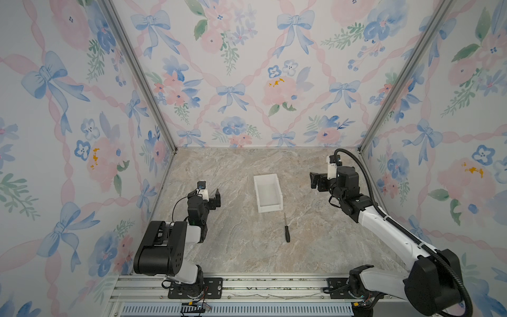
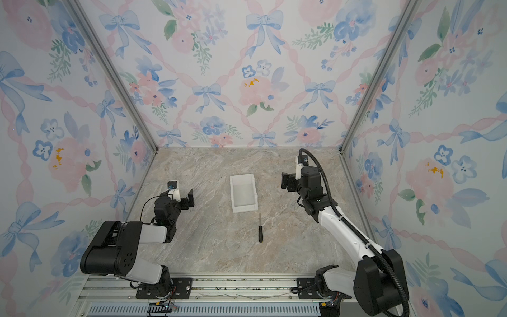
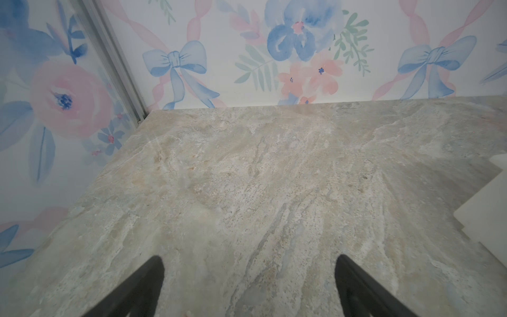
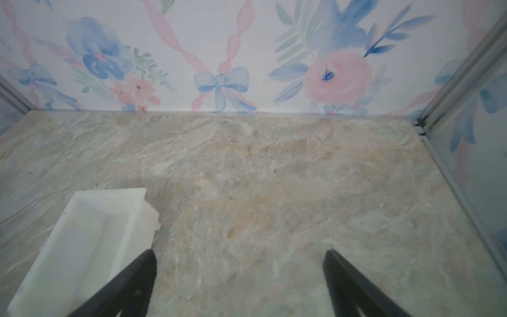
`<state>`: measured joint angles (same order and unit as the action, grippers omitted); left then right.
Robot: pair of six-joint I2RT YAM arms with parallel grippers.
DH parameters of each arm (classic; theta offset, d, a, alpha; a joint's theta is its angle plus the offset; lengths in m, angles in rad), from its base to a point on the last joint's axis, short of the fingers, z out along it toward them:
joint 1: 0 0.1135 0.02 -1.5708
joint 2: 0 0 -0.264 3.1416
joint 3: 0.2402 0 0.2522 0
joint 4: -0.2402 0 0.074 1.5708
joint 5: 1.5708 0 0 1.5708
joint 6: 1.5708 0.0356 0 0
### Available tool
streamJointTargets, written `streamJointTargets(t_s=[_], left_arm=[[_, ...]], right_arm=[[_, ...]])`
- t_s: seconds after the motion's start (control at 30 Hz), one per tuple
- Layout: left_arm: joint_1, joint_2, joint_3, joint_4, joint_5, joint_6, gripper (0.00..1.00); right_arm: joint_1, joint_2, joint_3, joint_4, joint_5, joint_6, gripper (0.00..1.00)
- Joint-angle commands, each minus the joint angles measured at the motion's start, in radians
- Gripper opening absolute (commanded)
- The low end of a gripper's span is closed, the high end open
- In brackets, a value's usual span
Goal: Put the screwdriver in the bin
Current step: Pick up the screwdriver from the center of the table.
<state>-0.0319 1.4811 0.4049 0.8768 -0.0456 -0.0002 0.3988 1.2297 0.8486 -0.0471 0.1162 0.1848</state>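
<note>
The screwdriver [image 1: 286, 229] [image 2: 260, 229], with a black handle and a thin grey shaft, lies flat on the marble table in both top views, tip toward the bin. The white open-top bin [image 1: 258, 192] [image 2: 242, 210] stands just behind it, a short gap away, with nothing in it. My left gripper [image 1: 205, 193] [image 3: 249, 263] hovers to the left of the bin, open, nothing between its fingers. On the bin's right, raised, my right gripper [image 1: 325, 175] [image 4: 240, 255] is open with only bare table between its fingers. The bin [image 4: 82, 233] shows beside one right finger. Neither wrist view shows the screwdriver.
Floral-papered walls with metal corner posts [image 1: 142, 82] close the table on three sides. An aluminium rail [image 1: 274, 285] with both arm bases runs along the front edge. A corner of the bin [image 3: 488, 208] enters the left wrist view's edge.
</note>
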Motion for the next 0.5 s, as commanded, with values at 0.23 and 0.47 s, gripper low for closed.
streamJointTargets(t_s=[0.23,0.47], left_arm=[[-0.012,-0.113,0.452,-0.97,0.17,0.087,0.98],[-0.074,-0.19,0.581,-1.307,0.322,0.26,0.98]], right_arm=[[0.401,-0.117,-0.094,-0.422,0.201,0.361,0.9],[0.61,-0.083,-0.095,-0.536,0.242,0.583,0.81]])
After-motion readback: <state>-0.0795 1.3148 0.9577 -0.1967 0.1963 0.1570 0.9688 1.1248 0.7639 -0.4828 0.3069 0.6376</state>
